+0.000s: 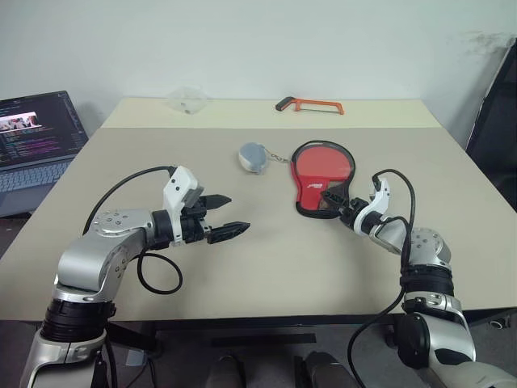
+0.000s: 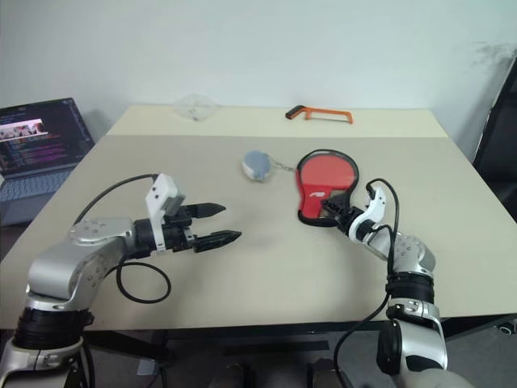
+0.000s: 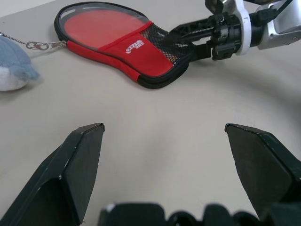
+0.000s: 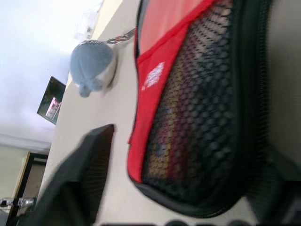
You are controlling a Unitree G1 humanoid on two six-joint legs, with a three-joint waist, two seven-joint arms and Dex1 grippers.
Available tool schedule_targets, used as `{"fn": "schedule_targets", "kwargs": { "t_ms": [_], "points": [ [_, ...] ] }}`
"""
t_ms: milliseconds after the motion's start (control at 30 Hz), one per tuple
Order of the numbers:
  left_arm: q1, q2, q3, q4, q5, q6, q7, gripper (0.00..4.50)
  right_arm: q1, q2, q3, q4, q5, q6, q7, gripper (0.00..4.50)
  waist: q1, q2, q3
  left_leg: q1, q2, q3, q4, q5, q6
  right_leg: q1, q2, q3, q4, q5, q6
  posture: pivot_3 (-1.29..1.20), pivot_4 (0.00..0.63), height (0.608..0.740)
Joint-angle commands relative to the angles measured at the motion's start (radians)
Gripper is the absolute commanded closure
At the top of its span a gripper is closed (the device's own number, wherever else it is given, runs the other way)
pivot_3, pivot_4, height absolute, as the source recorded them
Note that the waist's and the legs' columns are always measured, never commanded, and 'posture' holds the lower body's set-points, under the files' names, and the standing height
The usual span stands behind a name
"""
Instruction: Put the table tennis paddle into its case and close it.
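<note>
Beige table point(image 1: 266, 267) takes up most of the scene; wide bare stretch across the near half and left side, so plenty of room to move there. Laptop point(image 1: 36, 133) sits off the table's left edge, screen lit. Case point(image 1: 321, 179) lies flat right of centre, well in from the right edge, red side up w/ black zip edging and mesh pocket at its narrow near end. Paddle point(image 3: 101, 22) is inside it: round red face shows at the wide far end, handle under the mesh. Left tool point(image 1: 228, 215) hovers over bare table left of centre, well apart from the case, fingers spread wide, nothing in them. Right tool point(image 1: 333, 202) is at the case's narrow mesh end, one finger each side of that end; can't tell if it's clamped yet. Orange hacksaw point(image 1: 309, 105) lies near the far edge. Grey plush keychain point(image 1: 254, 157) sits just left of the case, chain reaching to its rim. Small clear thing point(image 1: 187, 99) at far edge, left.
</note>
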Motion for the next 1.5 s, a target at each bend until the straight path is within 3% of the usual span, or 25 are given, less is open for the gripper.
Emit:
{"fn": "schedule_targets", "kwargs": {
  "t_ms": [33, 267, 600, 967, 1267, 1500],
  "points": [
    [0.0, 0.011, 0.017, -0.03, -0.013, -0.016, 0.004, 0.0, -0.015, 0.014, 0.009, -0.003, -0.001, -0.001, 0.011, 2.08, 0.0, 0.0, 0.0, 0.0, 0.0, 0.0, 0.0, 0.0, 0.0, 0.0, 0.0, 0.0, 0.0, 0.0, 0.0, 0.0, 0.15, 0.74],
    [0.002, 0.01, 0.011, -0.015, -0.004, -0.03, 0.001, 0.0, 0.009, 0.024, 0.016, -0.032, -0.005, 0.025, 0.0, 4.46, 0.001, -0.002, -0.001, 0.0, 0.0, 0.0, 0.0, 0.0, 0.0, 0.001, 0.0, 0.0, 0.0, 0.0, 0.0, 0.0, 0.15, 0.74],
    [0.004, 0.022, 0.007, -0.003, 0.002, -0.041, -0.007, 0.0, 0.103, 0.026, 0.091, -0.239, 0.052, 0.254, 0.022, 4.49, 0.004, -0.002, -0.001, -0.001, 0.0, 0.0, -0.005, 0.0, 0.0, -0.001, 0.0, -0.001, -0.001, 0.0, -0.004, 0.0, 0.15, 0.74],
    [-0.002, 0.052, 0.002, 0.013, 0.002, -0.041, -0.03, 0.0, 0.366, -0.107, 0.2, -0.612, 0.201, 0.529, 0.162, 4.49, 0.007, -0.002, -0.001, 0.0, 0.0, -0.002, -0.013, -0.001, 0.0, -0.002, 0.0, -0.004, -0.003, -0.004, -0.008, 0.0, 0.15, 0.74],
    [-0.036, 0.05, -0.029, 0.047, 0.013, -0.05, -0.053, 0.0, 0.558, -0.343, 0.372, -0.857, 0.228, 0.465, 0.401, 4.49, 0.011, -0.003, -0.002, 0.0, 0.0, -0.002, -0.014, -0.001, -0.001, -0.001, 0.0, -0.005, -0.006, -0.005, -0.006, 0.0, 0.15, 0.74],
    [-0.055, 0.051, -0.042, 0.063, 0.02, -0.057, -0.063, 0.0, 0.582, -0.442, 0.49, -0.878, 0.151, 0.333, 0.496, 4.49, 0.009, -0.003, -0.002, 0.0, 0.0, -0.002, -0.013, -0.001, -0.001, -0.001, 0.0, -0.005, -0.007, -0.005, -0.005, 0.0, 0.15, 0.74]
  ]
}}
